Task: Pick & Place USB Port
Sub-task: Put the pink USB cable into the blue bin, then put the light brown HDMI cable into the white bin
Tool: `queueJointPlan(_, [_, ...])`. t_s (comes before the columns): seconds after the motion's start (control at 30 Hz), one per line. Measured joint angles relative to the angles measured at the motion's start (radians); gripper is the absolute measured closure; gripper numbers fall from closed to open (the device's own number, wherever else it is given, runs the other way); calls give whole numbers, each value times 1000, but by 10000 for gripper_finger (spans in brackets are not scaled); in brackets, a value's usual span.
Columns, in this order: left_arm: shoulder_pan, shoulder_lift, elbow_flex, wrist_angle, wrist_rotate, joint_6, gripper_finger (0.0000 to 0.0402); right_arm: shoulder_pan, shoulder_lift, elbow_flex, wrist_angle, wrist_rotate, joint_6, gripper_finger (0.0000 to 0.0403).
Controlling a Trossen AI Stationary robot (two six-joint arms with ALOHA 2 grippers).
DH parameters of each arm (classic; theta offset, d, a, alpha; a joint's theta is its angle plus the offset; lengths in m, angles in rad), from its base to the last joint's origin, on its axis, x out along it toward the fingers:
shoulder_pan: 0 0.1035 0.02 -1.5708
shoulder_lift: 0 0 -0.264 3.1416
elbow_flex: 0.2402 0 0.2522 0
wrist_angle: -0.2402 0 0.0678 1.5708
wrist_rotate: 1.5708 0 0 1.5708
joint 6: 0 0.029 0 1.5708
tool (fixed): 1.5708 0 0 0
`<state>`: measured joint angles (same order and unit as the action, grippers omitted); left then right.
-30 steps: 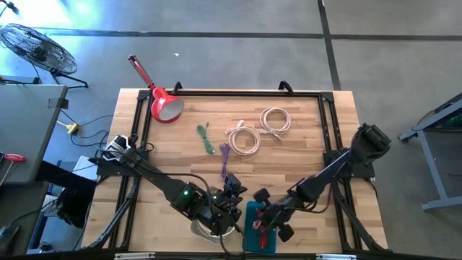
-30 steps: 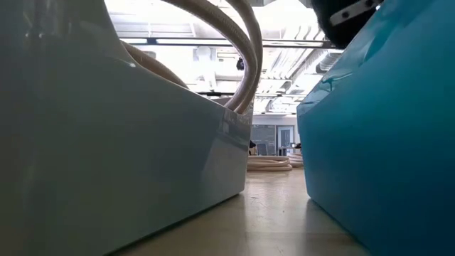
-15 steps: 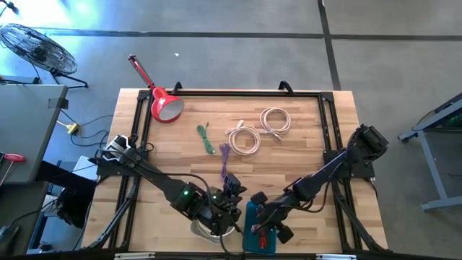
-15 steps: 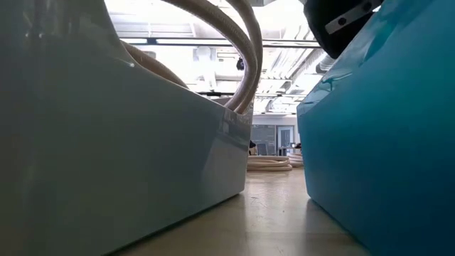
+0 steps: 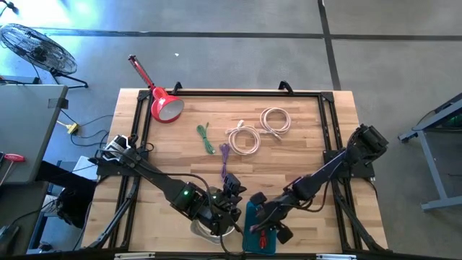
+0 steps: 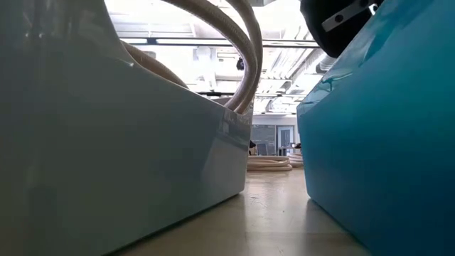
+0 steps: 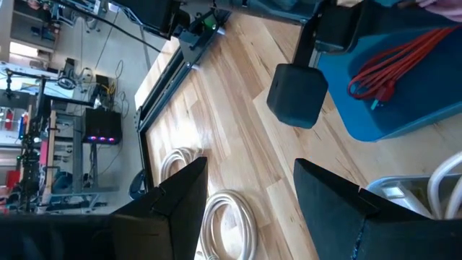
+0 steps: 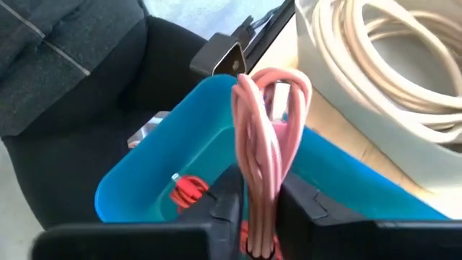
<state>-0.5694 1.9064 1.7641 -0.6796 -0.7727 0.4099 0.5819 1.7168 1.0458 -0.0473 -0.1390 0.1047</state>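
Note:
My right gripper is over the blue bin at the table's near edge, shut on a looped pink cable. A red cable lies on the blue bin's floor. To the left stands a white bin holding a coiled cream cable. My left gripper hovers open just beyond the white bin and touches nothing. In the low view the white bin's wall and the blue bin's wall fill the foreground, with my right gripper above the blue one. My right gripper pinches the pink cable's bundled strands between its two fingers. The fingers lie across the bundle, several strands together. The looped end sticks up above the grip, lifted clear over the blue bin.
Farther out on the table lie two cream cable coils, a green cable and a purple cable. A red scoop-like thing with a handle sits at the far left corner. A black frame rims the table.
My right gripper has shifted a little toward the table's near edge, farther over the blue bin, still shut on the pink cable. In the low view it shows larger above the blue bin's wall.

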Motion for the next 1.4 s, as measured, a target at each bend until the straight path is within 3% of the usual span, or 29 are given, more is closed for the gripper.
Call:
queueJointPlan(0.13, [0, 0, 0, 0, 0, 0, 204, 0, 0, 0, 9, 1, 0, 323])
queueJointPlan(0.47, [0, 0, 0, -19, 1, -24, 204, 0, 0, 0, 12, 16, 0, 321])
queueJointPlan(0.77, [-2, -3, 0, -124, -30, -50, 204, -6, -12, 0, 14, 15, 26, 321])
queueJointPlan(0.97, [-7, -10, 1, -224, -76, -104, 204, -21, -87, 1, -28, 37, 28, 320])
queueJointPlan(1.07, [-9, -9, 26, -297, -72, -168, 204, -21, -153, 1, -122, 125, 26, 320])
queueJointPlan(1.2, [-9, -8, 51, -398, -52, -245, 204, -24, -245, 2, -341, 344, 48, 320])
queueJointPlan(1.3, [-9, -9, 65, -431, -49, -266, 204, -38, -301, 2, -527, 521, 119, 320])
queueJointPlan(1.4, [-9, -8, 65, -434, -23, -266, 204, -67, -336, 2, -685, 626, 205, 320])
